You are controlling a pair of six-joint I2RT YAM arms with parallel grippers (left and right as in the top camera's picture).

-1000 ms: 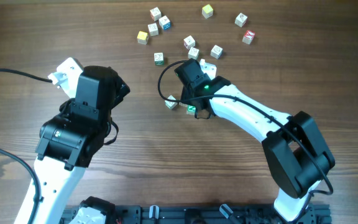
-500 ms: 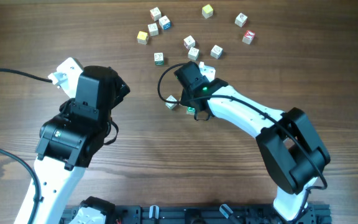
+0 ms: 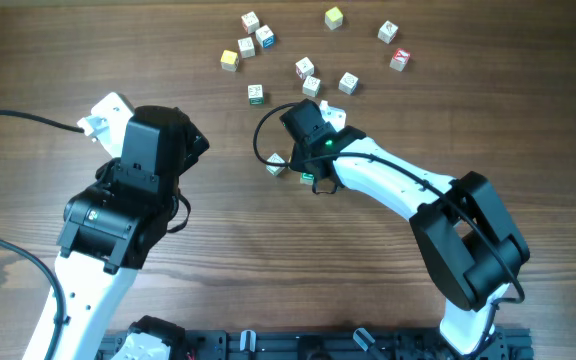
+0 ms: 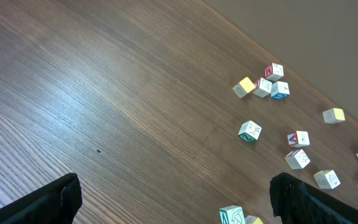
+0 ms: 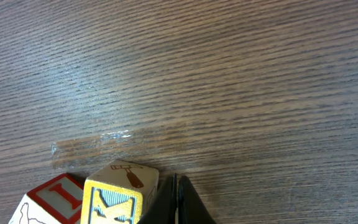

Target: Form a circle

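Observation:
The circle shows only in part: a white cube (image 3: 278, 163) and a green-marked cube (image 3: 308, 177) peek out from under my right arm. In the right wrist view my right gripper (image 5: 177, 200) is shut and empty. Its tips rest on the table against the right side of a yellow cube (image 5: 120, 193), and a white cube with a red letter (image 5: 45, 202) touches that cube's left. My left gripper (image 4: 176, 205) hangs open and empty above bare wood at the left. A white cube with teal marks (image 4: 232, 215) lies near its right finger (image 4: 297, 199).
Several loose letter cubes lie scattered at the back of the table, among them a yellow one (image 3: 230, 60), a blue one (image 3: 265, 38), a red one (image 3: 399, 59) and a green-edged one (image 3: 256, 94). A black cable (image 3: 260, 130) loops beside the right wrist.
The right arm's elbow has swung slightly left and its wrist has sunk slightly. The cubes beside it have barely shifted. The left arm has not moved.

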